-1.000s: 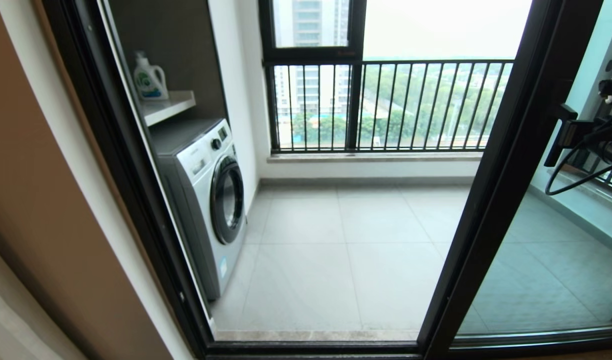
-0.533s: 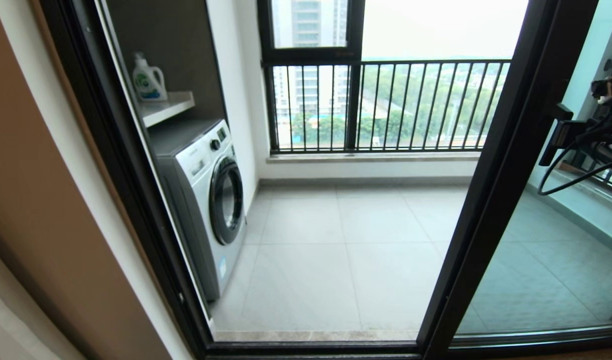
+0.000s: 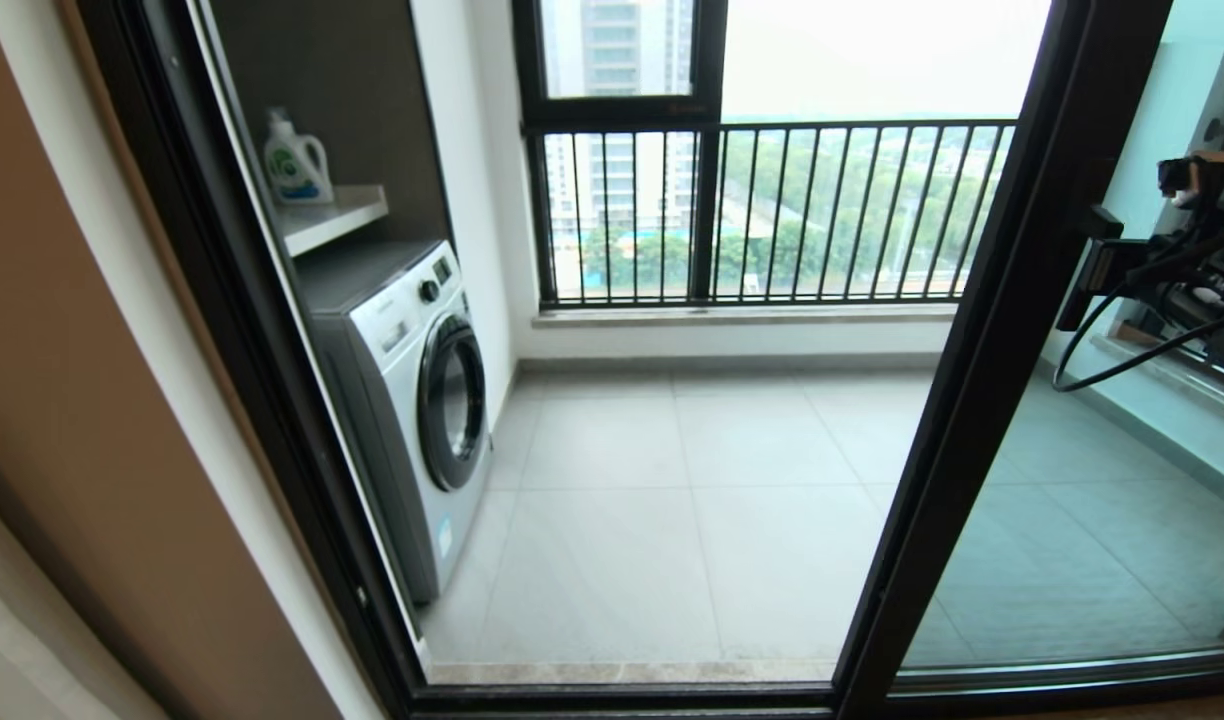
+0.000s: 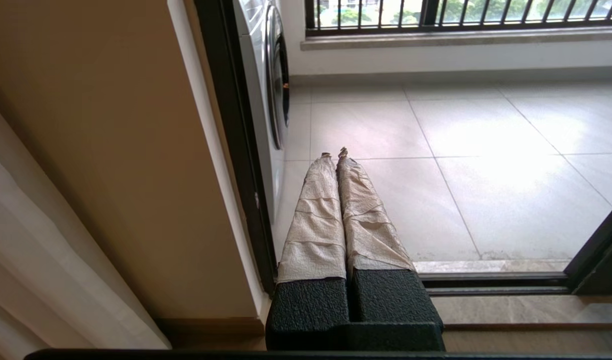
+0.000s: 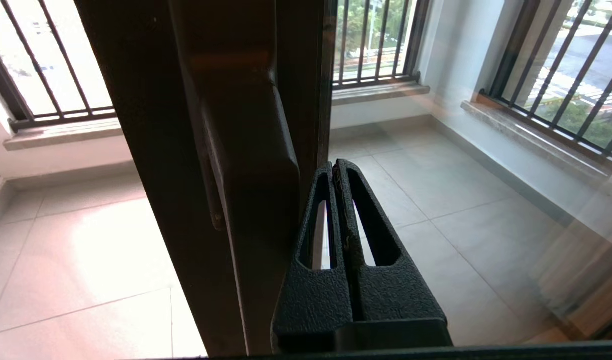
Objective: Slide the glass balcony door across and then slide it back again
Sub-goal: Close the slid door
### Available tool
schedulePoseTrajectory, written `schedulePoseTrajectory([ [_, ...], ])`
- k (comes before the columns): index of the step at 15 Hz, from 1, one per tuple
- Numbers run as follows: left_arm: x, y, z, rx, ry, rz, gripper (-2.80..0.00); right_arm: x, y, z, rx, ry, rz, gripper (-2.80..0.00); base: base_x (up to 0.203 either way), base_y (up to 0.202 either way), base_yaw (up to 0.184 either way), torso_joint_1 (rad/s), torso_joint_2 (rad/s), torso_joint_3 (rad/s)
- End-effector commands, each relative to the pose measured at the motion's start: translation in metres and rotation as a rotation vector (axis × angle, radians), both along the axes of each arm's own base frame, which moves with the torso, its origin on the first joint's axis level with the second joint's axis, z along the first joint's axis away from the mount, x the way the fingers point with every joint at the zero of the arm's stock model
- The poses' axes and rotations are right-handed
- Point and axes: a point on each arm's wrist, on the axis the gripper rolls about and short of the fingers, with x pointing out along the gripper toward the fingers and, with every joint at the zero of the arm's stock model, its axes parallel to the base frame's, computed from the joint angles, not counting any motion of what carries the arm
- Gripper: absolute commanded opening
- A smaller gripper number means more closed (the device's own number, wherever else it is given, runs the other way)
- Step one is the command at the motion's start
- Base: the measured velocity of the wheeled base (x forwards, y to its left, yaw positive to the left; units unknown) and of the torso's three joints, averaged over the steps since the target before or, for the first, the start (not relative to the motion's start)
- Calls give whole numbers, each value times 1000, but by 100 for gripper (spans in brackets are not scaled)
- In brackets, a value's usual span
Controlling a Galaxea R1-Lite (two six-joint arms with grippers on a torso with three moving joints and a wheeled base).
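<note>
The glass balcony door (image 3: 982, 400) is a clear panel in a dark frame, and its upright slants across the right of the head view. The doorway to its left stands wide open. A dark lever handle (image 3: 1084, 268) sits on that upright. My right gripper (image 3: 1137, 265) is shut with nothing in it. In the right wrist view the right gripper (image 5: 336, 164) lies close along the right side of the handle (image 5: 246, 150) and the door frame (image 5: 151, 125). My left gripper (image 4: 334, 152) is shut and empty, with taped fingers, low by the left jamb.
On the balcony's left side a white washing machine (image 3: 417, 400) stands under a shelf with a detergent bottle (image 3: 294, 160). A dark-framed window with vertical railing bars (image 3: 772, 210) closes the far side. The fixed door frame (image 3: 262, 380) and a beige wall (image 3: 82, 400) border the left.
The door's upright and handle have shifted a little to the left, and my right gripper has moved left with them. The left arm has not moved.
</note>
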Motion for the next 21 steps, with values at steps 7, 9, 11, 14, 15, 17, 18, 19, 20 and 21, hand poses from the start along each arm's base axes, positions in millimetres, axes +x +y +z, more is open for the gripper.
schedulePoseTrajectory([
  [7, 0, 0, 0, 0, 2, 1, -280, -6, 28, -2, 3, 12, 66, -280, 0, 0, 0, 0, 0, 0],
  [9, 0, 0, 0, 0, 2, 1, -280, -6, 37, -3, 5, 19, 73, -280, 0, 0, 0, 0, 0, 0],
  [11, 0, 0, 0, 0, 2, 1, -280, -6, 46, -6, 7, 29, 92, -280, 0, 0, 0, 0, 0, 0],
  [14, 0, 0, 0, 0, 2, 1, -280, -6, 58, -6, 7, 30, 112, -280, 0, 0, 0, 0, 0, 0],
  [15, 0, 0, 0, 0, 2, 1, -280, -5, 63, -6, 8, 29, 105, -280, 0, 0, 0, 0, 0, 0],
  [17, 0, 0, 0, 0, 2, 1, -280, -5, 75, -5, 8, 27, 119, -280, 0, 0, 0, 0, 0, 0],
  [18, 0, 0, 0, 0, 2, 1, -280, -5, 81, -5, 8, 26, 131, -280, 0, 0, 0, 0, 0, 0],
  [19, 0, 0, 0, 0, 2, 1, -280, -5, 86, -5, 8, 27, 137, -280, 0, 0, 0, 0, 0, 0],
  [20, 0, 0, 0, 0, 2, 1, -280, -4, 92, -6, 9, 29, 142, -280, 0, 0, 0, 0, 0, 0],
  [21, 0, 0, 0, 0, 2, 1, -280, -4, 99, -7, 9, 31, 150, -280, 0, 0, 0, 0, 0, 0],
])
